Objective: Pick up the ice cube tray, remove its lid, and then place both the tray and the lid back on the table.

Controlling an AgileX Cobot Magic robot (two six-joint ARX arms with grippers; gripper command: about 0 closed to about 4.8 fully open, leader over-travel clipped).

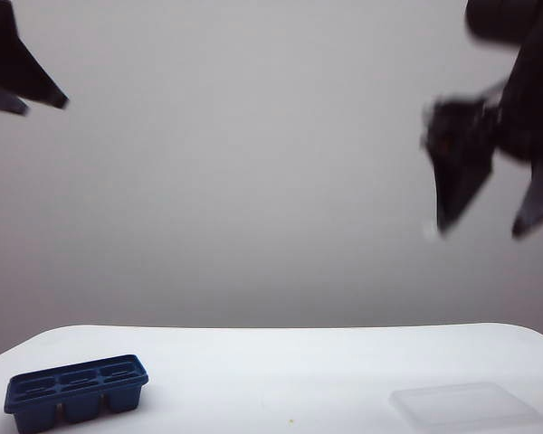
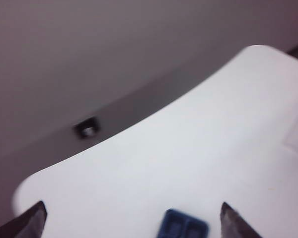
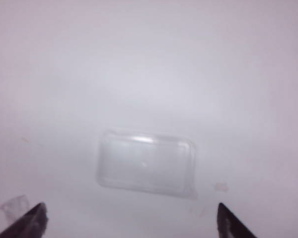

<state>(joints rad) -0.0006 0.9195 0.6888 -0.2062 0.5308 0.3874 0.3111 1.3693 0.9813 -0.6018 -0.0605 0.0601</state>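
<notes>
Task looks done: dark navy six-compartment plastic ice cube tray (image 1: 77, 392) and frosted clear flat lid (image 1: 464, 405) lie well apart on the white table (image 1: 271, 362). I see my left gripper (image 2: 131, 220) and right gripper (image 3: 129, 220) each hanging empty, jaws spread, above its own piece.

The ice cube tray (image 1: 77, 391) stands on the bench (image 1: 281, 371) at its front left corner, uncovered. The lid (image 1: 464, 405) lies flat on the bench near the front right corner, well apart from the tray. The left gripper (image 1: 38, 101) hangs above the left side, the right gripper (image 1: 484, 231) above the right, both clear of the bench.
</notes>
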